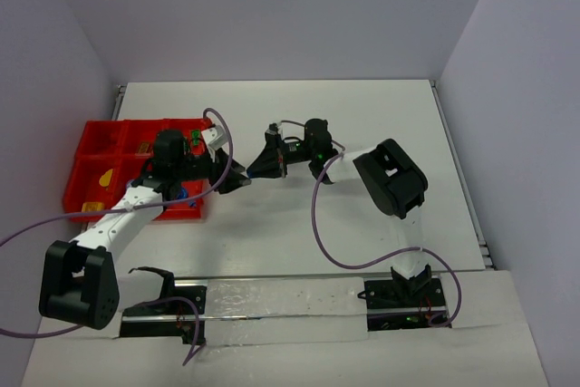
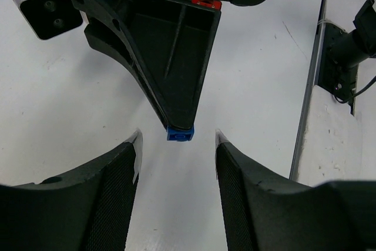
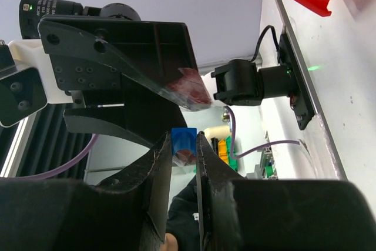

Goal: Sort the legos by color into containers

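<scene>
We see a small blue lego (image 2: pixel 180 134) pinched at the very tip of the right pincer (image 3: pixel 184 143), whose fingers are pressed together on it. The piece is held above the middle of the white table (image 1: pixel 362 115), a little toward its left edge. The left pincer (image 2: pixel 178 145) faces it with fingers spread, one on each side of the blue piece and not touching it. Just beside the two pincers, by the table's left edge, sit the red containers (image 1: pixel 100 142). A yellow lego (image 1: pixel 107 176) lies in one compartment.
</scene>
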`<state>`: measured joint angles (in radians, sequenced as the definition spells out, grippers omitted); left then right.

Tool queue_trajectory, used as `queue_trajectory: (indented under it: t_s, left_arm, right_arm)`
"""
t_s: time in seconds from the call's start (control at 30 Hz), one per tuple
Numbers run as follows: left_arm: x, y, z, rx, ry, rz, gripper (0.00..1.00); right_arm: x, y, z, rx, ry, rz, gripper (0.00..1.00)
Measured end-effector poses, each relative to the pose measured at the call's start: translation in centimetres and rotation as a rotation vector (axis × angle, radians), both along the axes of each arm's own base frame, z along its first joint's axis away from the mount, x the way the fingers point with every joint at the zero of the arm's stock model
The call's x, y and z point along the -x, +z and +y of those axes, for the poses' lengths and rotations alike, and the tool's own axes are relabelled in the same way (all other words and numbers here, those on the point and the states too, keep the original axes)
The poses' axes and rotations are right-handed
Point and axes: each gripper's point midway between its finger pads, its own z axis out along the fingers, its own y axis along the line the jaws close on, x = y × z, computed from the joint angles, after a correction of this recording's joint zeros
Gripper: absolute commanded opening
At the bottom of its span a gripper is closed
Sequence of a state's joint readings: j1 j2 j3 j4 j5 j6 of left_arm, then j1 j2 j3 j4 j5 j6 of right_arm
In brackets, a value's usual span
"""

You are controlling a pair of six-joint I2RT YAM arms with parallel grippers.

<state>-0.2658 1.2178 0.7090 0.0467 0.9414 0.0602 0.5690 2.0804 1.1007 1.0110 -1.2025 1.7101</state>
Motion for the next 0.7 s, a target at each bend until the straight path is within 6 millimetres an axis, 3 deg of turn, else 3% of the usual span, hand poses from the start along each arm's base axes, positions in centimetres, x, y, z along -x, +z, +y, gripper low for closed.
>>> queue_trajectory:
  t_s: [0.2,0.37,0.47,0.57,0.7]
  left_arm:
    - [-0.36,-0.20,-0.21,0.008,0.005,0.014,0.47]
    - [-0.57,0.21,-0.39,0.029,0.013,0.023,0.47]
    - [-0.58,0.51,-0.51,0.042,0.013,0.027,0.35]
    - [-0.38,0.54,-0.64,0.047,0.009,0.041,0.12]
    - [-0.32,0.48,-0.68,0.048,0.007,0.046,0.00]
  right_arm:
    - [0.33,0.19,0.14,-0.009,0.011,-0.012,0.00]
    - [0.57,0.04,0.25,-0.009,0.021,-0.011,0.00]
    - [0.54,-0.07,0.27,-0.008,0.021,-0.007,0.00]
    - [0.37,-0.23,0.35,-0.007,0.019,0.000,0.00]
    - [0.22,-0.26,0.30,-0.004,0.015,0.012,0.00]
